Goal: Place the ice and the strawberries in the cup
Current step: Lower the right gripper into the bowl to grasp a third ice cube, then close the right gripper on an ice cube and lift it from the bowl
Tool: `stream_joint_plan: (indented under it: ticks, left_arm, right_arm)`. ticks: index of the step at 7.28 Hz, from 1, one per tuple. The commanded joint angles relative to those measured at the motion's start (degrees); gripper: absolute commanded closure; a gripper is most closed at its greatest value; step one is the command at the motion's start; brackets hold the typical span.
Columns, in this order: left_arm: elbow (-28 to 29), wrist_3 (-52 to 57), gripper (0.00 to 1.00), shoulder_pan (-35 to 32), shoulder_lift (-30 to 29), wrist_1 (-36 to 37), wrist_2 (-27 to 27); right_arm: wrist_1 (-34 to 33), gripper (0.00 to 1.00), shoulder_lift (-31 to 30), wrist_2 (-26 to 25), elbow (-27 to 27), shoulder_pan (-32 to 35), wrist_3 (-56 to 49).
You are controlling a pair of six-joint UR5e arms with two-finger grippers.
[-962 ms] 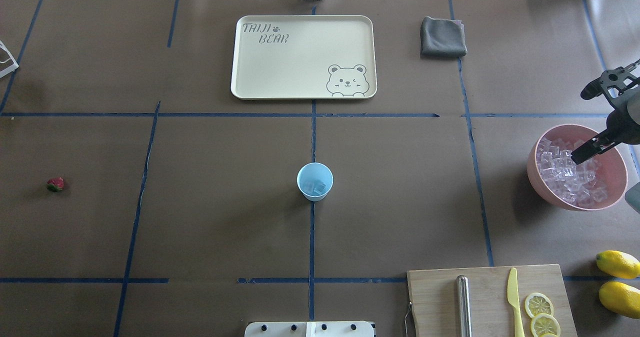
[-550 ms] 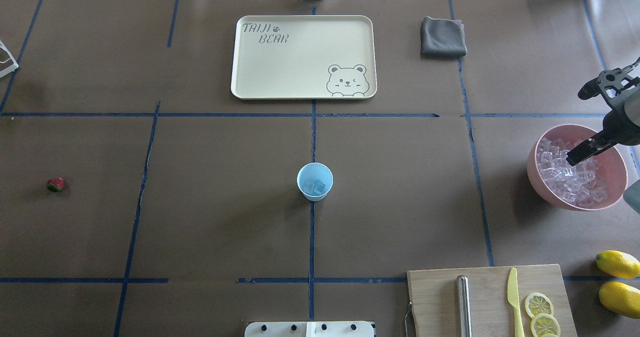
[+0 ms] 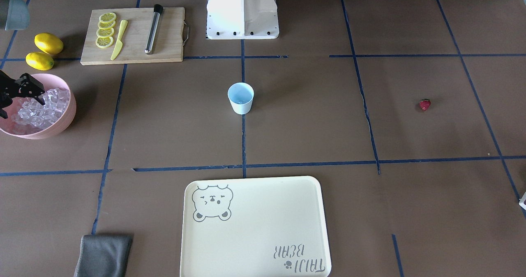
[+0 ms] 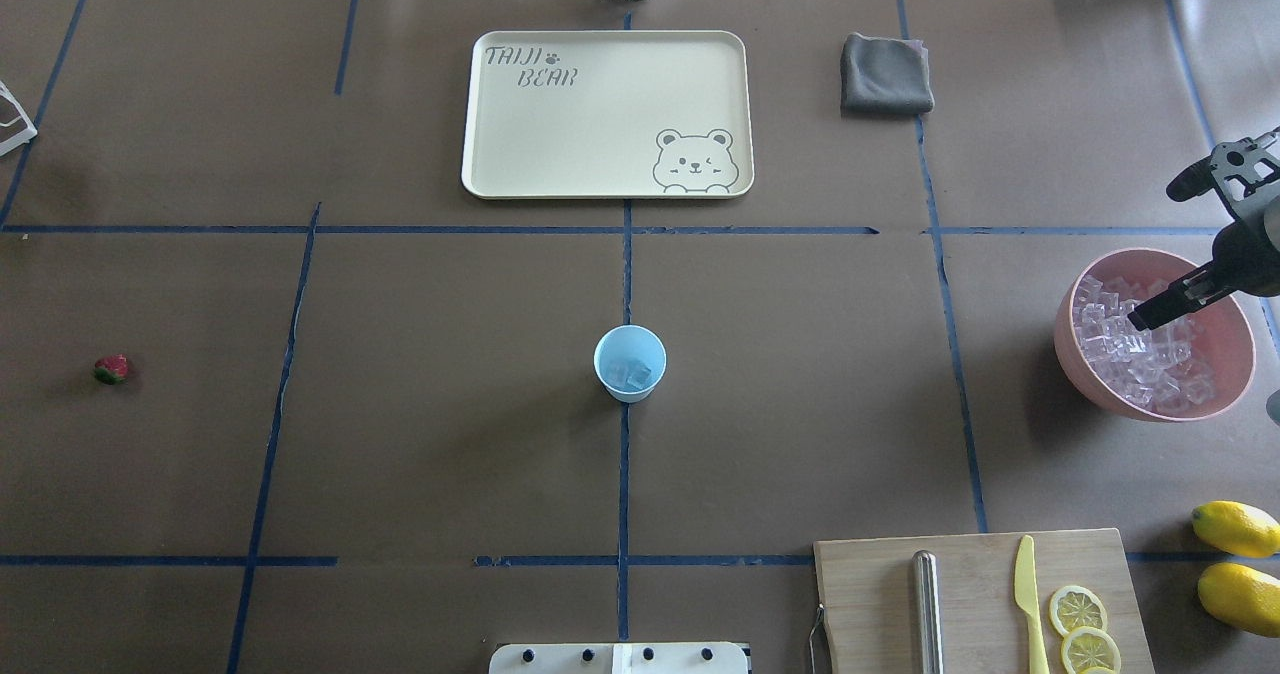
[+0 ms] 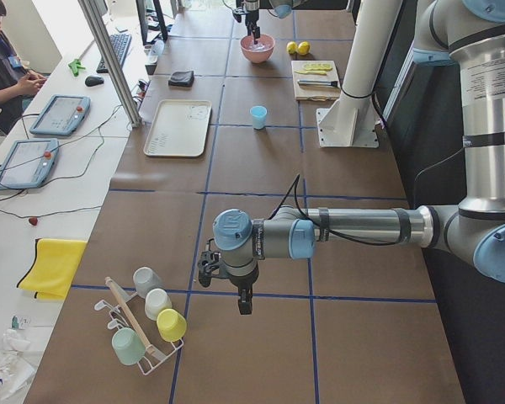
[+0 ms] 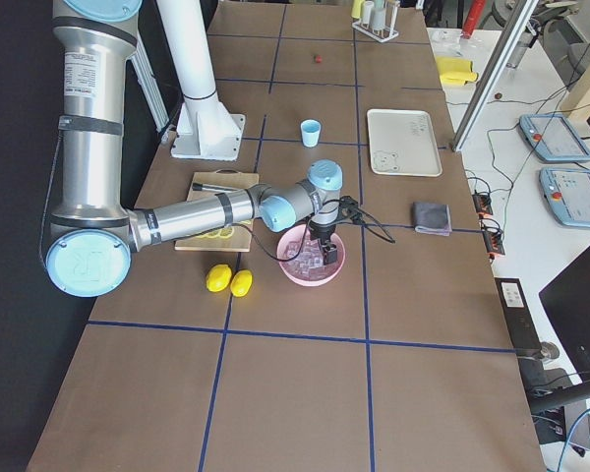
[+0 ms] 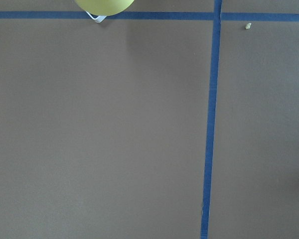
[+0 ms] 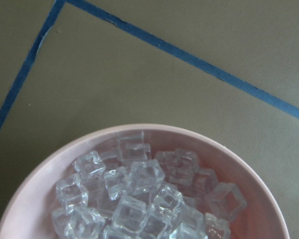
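Some ice (image 4: 632, 374) is in the cup (image 4: 630, 362); the strawberry (image 4: 111, 368) is not yet there.

Front-facing view: the smooth, tapered light blue cup stands mid-table, and the small red strawberry lies well apart from it on the brown table cover (image 3: 312, 116). Overhead: a few glassy cubes lie in the cup. The right gripper (image 4: 1152, 257), jaws spread wide and holding nothing, hangs over the heaped cubes in the round pink bowl (image 4: 1063, 339), one finger dipping toward them. Left side view: the left gripper (image 5: 243, 305) points down near a rack of cups (image 5: 143, 337); whether it is spread or pressed together cannot be told. Right wrist view: the bowl's cubes are clear, hard-edged and jumbled. By this judgement more ice may follow, and the strawberry remains to be fetched.
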Motion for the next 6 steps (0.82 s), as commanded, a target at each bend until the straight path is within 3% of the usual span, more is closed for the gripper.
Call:
stream_joint_plan:
  ticks: [1, 3, 6]
  left_arm:
    - [-0.02, 0.0, 0.0, 0.0, 0.0, 0.0, -0.09]
    - [-0.02, 0.0, 0.0, 0.09, 0.0, 0.0, -0.09]
    - [-0.02, 0.0, 0.0, 0.09, 0.0, 0.08, 0.0]
  right_arm:
    - [2.85, 0.02, -1.58, -0.28, -0.72, -0.02, 1.73]
    - [7.13, 0.02, -1.5, -0.55, -4.92, -0.02, 2.08]
    - [8.22, 0.03, -0.71, -0.28, -3.98, -0.11, 8.67]
